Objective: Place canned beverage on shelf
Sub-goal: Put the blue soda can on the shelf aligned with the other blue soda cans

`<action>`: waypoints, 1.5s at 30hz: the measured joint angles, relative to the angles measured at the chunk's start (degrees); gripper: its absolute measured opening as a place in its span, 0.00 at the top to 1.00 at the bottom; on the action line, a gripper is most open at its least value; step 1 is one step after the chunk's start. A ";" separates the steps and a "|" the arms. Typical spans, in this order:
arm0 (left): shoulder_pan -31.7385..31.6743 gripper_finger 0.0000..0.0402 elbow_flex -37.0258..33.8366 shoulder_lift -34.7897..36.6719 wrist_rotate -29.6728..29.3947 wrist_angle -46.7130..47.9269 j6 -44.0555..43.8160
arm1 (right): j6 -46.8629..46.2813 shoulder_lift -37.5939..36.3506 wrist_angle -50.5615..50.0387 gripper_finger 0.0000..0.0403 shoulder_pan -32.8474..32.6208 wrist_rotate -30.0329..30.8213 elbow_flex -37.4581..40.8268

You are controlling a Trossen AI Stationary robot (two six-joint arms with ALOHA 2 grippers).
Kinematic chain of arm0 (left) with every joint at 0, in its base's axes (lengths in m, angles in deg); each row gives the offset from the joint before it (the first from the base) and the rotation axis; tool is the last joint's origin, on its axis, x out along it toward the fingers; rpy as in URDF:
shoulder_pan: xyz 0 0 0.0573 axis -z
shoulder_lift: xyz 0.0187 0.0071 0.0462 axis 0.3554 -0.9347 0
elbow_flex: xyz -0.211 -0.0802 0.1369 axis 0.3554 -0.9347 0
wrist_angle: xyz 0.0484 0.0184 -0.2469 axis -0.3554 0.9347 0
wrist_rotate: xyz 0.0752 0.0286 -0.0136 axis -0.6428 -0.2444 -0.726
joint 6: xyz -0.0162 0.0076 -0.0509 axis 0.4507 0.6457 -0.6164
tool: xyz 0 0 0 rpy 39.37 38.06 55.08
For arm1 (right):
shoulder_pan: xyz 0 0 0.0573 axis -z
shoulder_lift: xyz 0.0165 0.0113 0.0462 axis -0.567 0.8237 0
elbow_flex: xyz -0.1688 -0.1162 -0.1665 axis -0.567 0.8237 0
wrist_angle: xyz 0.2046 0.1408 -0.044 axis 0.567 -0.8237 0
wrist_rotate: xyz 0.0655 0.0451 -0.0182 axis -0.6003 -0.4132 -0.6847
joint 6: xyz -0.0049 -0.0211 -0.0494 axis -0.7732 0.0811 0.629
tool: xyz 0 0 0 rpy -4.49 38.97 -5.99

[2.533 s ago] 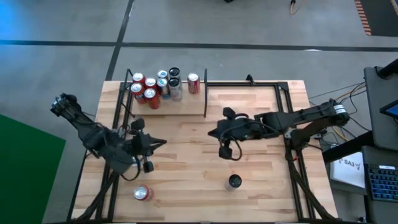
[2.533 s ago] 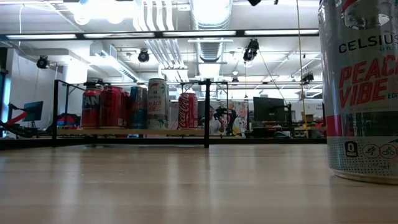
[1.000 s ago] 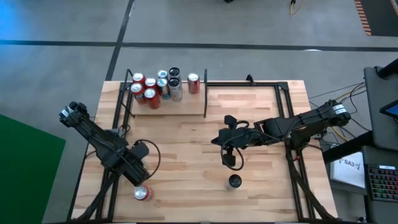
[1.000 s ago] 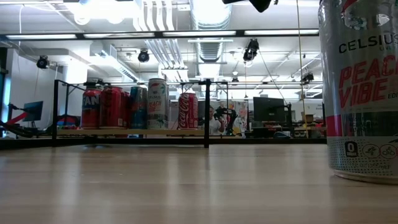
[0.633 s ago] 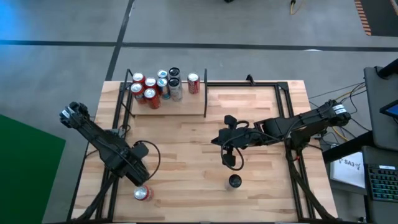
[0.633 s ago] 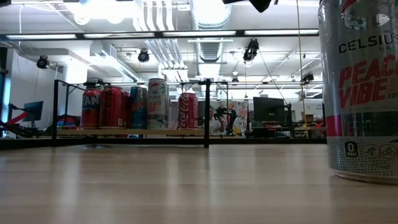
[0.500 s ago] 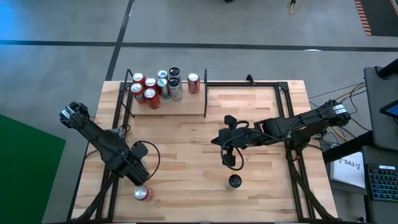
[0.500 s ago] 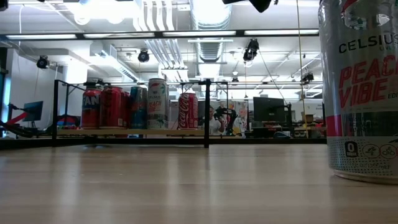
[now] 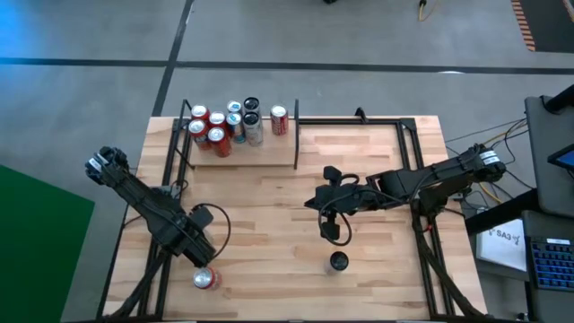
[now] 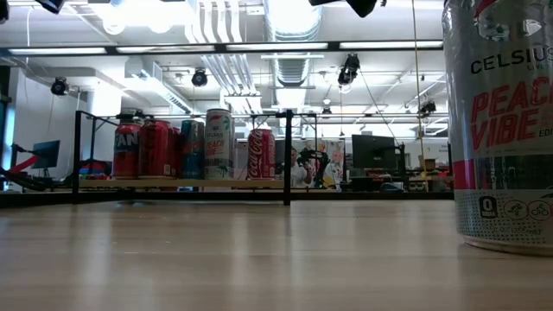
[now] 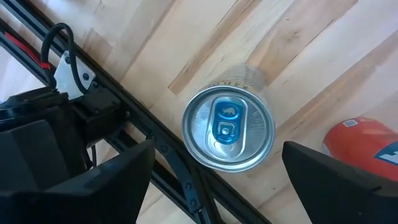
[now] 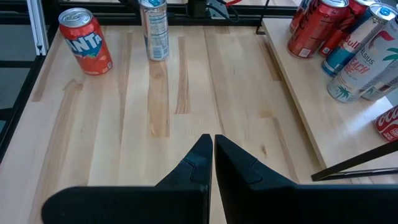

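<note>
My left gripper (image 9: pixel 199 258) hangs over the front left part of the table (image 9: pixel 377 179), straight above a slim silver can (image 11: pixel 228 127) that stands upright. My fingers (image 11: pixel 109 180) are spread wide, one on each side of this can, not touching it. Just beside it stands a red Fanta can (image 9: pixel 205 279). The shelf (image 9: pixel 269 152) is at the far left side of the table, well apart, with a group of cans (image 9: pixel 224 124) on it. My right gripper (image 9: pixel 331 231) waits over the middle of the table, its fingers (image 12: pixel 196 165) pressed together. A Celsius can (image 9: pixel 338 262) stands near it, toward the front edge.
</note>
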 joint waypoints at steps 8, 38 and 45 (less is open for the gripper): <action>0.00 0.16 -1.09 0.02 -0.42 -3.11 1.09 | 0.00 0.00 0.00 0.98 0.00 0.00 0.00; -0.02 0.44 -9.25 0.15 -4.37 -11.75 1.45 | -0.52 0.02 0.09 0.98 0.00 0.00 0.00; -0.02 0.44 -7.74 0.00 -5.71 -11.22 1.57 | -0.44 0.02 0.07 0.98 0.00 0.00 0.02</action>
